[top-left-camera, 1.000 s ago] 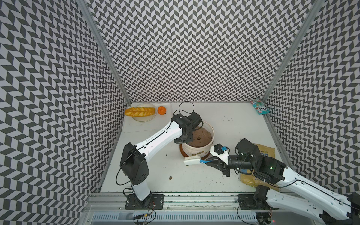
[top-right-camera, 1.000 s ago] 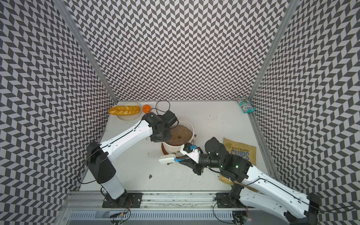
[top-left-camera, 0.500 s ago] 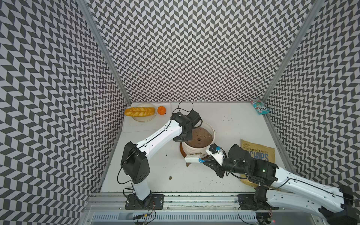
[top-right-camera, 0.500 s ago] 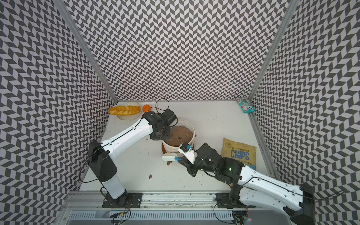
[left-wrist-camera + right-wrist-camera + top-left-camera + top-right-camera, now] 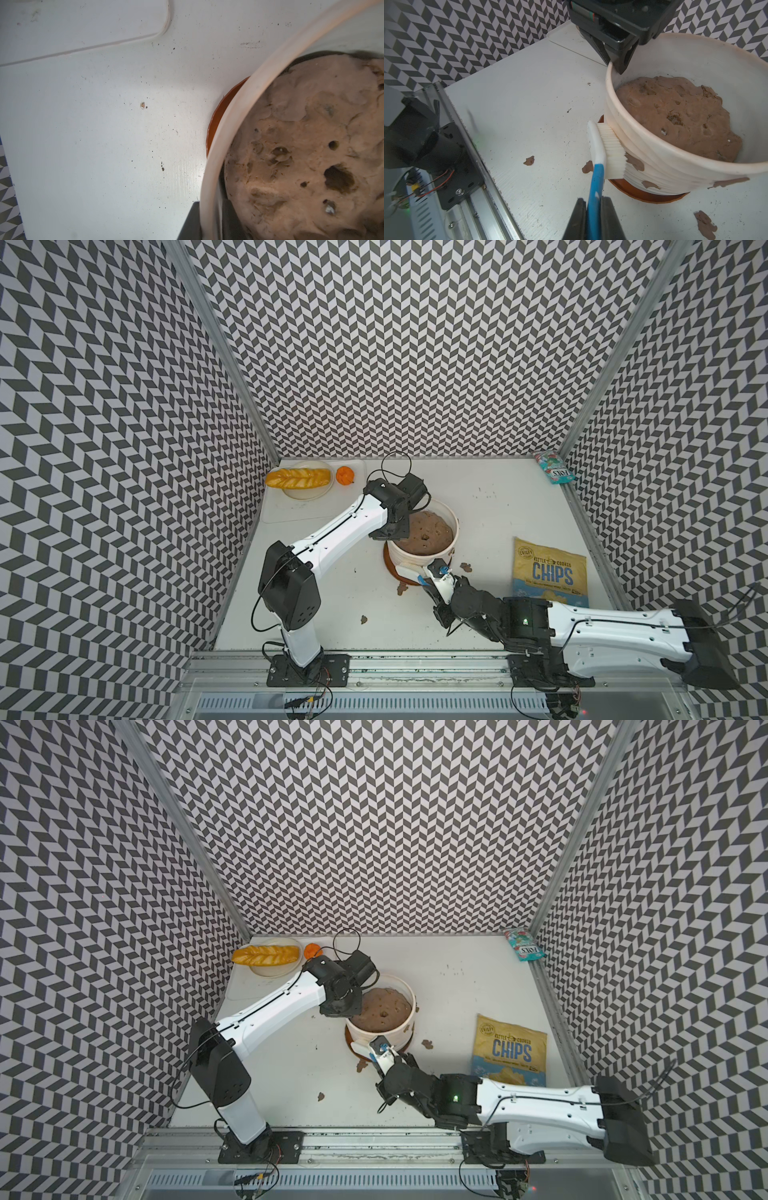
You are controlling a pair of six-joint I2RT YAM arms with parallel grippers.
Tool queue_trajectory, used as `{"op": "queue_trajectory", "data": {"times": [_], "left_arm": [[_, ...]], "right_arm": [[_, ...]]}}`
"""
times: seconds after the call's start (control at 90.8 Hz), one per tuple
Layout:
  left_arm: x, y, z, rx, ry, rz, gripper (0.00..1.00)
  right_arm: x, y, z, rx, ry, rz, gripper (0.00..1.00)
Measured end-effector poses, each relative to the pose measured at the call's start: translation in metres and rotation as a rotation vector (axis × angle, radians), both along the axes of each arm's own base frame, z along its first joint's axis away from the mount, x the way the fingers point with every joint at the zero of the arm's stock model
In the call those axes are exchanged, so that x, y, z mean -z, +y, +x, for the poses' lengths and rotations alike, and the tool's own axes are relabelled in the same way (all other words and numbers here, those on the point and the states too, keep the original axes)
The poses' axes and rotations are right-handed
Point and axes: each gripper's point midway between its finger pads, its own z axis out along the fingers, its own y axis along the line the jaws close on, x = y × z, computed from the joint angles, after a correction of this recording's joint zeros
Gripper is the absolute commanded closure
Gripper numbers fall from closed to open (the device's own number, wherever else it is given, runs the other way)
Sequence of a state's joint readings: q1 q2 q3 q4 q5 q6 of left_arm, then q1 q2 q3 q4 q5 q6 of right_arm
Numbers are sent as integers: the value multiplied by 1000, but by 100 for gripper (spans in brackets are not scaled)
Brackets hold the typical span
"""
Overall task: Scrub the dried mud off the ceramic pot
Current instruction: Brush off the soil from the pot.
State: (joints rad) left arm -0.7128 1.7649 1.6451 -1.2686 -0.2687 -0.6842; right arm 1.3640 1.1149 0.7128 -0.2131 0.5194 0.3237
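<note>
The cream ceramic pot (image 5: 411, 559) (image 5: 386, 1039) stands on its brown saucer mid-table, filled with a brown mass. My left gripper (image 5: 392, 531) (image 5: 209, 207) is shut on the pot's far-left rim (image 5: 228, 116), one finger inside and one outside. My right gripper (image 5: 432, 580) (image 5: 592, 200) is shut on the blue handle of a white brush (image 5: 611, 151). Its bristles press the ribbed front wall (image 5: 664, 164). Dried mud (image 5: 635, 163) sticks to that wall beside the bristles, with two more blotches (image 5: 650, 184) further round. Loose flakes (image 5: 529, 160) (image 5: 402, 589) lie on the table.
A chips bag (image 5: 549, 568) lies right of the pot. At the back left are a plate with bread (image 5: 299, 479) and an orange (image 5: 345, 475) on a white board (image 5: 291, 506). A snack packet (image 5: 555, 466) sits in the back right corner. The left arm's base (image 5: 425, 143) stands by the front rail.
My right arm has stretched out low and to the left, uncovering the chips bag, and the brush has come in against the pot's front wall. The left gripper stays on the rim.
</note>
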Motion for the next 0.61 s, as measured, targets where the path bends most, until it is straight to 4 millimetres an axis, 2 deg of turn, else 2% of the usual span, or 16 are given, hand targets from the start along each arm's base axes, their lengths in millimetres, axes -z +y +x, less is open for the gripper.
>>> {"op": "queue_trajectory", "data": {"times": [0.198, 0.452, 0.606], "left_arm": [[2, 0, 2, 8, -11, -2, 81], [1, -1, 7, 7, -31, -7, 83], [1, -1, 9, 3, -37, -7, 84]], "right_arm": [[24, 6, 1, 55, 6, -46, 100], [30, 8, 1, 84, 33, -26, 100], [45, 2, -6, 45, 73, -92, 100]]}}
